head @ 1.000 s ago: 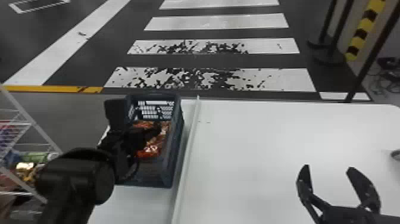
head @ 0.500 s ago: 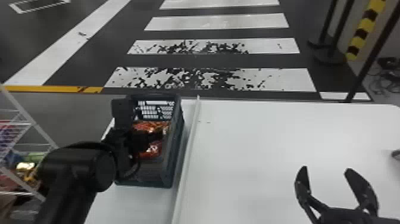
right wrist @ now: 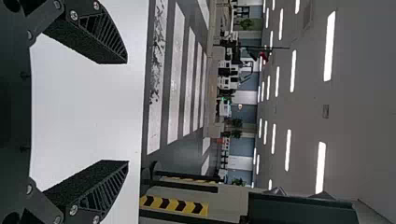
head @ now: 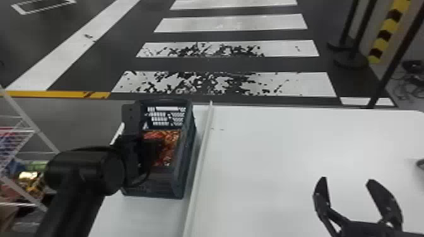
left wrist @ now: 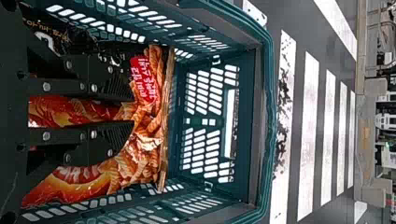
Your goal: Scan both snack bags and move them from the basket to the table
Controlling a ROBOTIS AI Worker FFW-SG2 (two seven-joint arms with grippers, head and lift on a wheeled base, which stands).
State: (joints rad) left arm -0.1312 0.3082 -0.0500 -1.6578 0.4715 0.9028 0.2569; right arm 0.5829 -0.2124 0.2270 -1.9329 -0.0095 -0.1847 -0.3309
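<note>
In the head view my left gripper (head: 155,151) is down in the basket (head: 186,157), over the red-orange snack bag (head: 173,140). The left wrist view has the left gripper (left wrist: 132,111) with its parallel fingers part-way together and the red snack bag (left wrist: 149,116) pinched between them, its film bulging around the lower finger. Beside it lies a black bag (left wrist: 60,39), partly hidden by a finger. My right gripper (head: 348,181) stands open over the table's right part; in its own wrist view the right gripper (right wrist: 127,112) holds nothing.
A pale raised strip (head: 202,151) runs along the white table (head: 268,164) just right of the basket. A dark object (head: 420,164) sits at the right edge. A wire rack (head: 19,138) with goods stands at the left.
The left arm has moved down, its gripper now deeper in the basket. The basket stays in place, and the right gripper has barely moved.
</note>
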